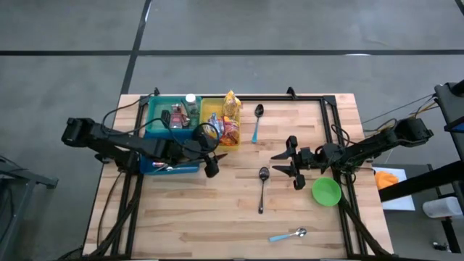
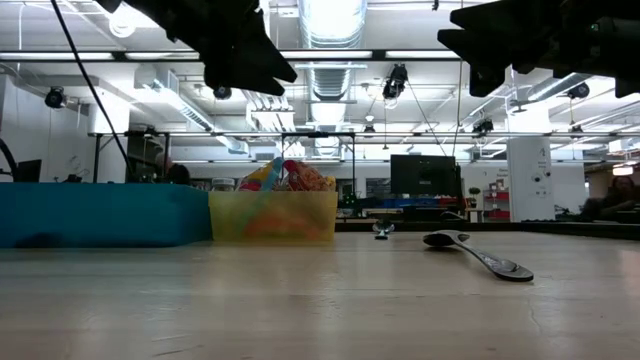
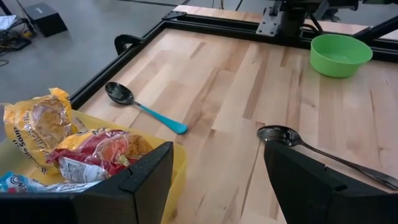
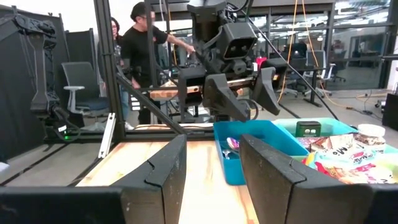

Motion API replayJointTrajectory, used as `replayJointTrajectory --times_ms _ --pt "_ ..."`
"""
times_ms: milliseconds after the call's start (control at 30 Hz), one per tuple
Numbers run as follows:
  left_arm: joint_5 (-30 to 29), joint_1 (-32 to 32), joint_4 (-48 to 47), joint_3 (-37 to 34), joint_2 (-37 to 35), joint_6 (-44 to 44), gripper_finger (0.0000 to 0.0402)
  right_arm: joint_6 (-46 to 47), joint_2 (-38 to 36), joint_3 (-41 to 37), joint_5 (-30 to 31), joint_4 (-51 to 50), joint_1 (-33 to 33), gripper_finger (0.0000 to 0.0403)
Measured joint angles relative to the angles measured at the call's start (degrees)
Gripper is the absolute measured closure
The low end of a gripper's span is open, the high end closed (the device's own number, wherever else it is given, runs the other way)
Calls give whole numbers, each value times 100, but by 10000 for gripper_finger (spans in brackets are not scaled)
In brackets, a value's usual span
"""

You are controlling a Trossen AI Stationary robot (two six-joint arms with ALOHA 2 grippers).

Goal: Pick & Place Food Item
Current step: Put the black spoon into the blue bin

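Note:
Snack packets, one yellow [image 3: 37, 124] and one red [image 3: 102, 149], lie in the yellow bin [image 1: 212, 109] at the table's far side, just left of the middle. My left gripper [image 1: 212, 164] hovers open just beyond the bin's near right corner, nothing between its fingers [image 3: 146, 183]. My right gripper [image 1: 278, 163] hangs open above the table's middle right, pointing toward the left arm, also with nothing between its fingers [image 4: 158, 177]. In the low view both grippers, left [image 2: 240, 50] and right [image 2: 540, 40], stay well above the tabletop.
Left of the yellow bin stand a teal bin [image 1: 161, 109] and a blue bin [image 1: 156, 165]. A teal-handled spoon [image 1: 257, 122], a metal spoon [image 1: 262, 187] and a blue-handled spoon [image 1: 288, 235] lie on the wood. A green bowl [image 1: 326, 191] sits near the right arm. People stand beyond the table [image 4: 146, 56].

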Motion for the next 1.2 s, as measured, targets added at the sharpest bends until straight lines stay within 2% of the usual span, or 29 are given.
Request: replayJointTrajectory --times_ms 1200 --pt "0 0 -21 -2 0 -15 149 190 0 0 17 54 -1 256"
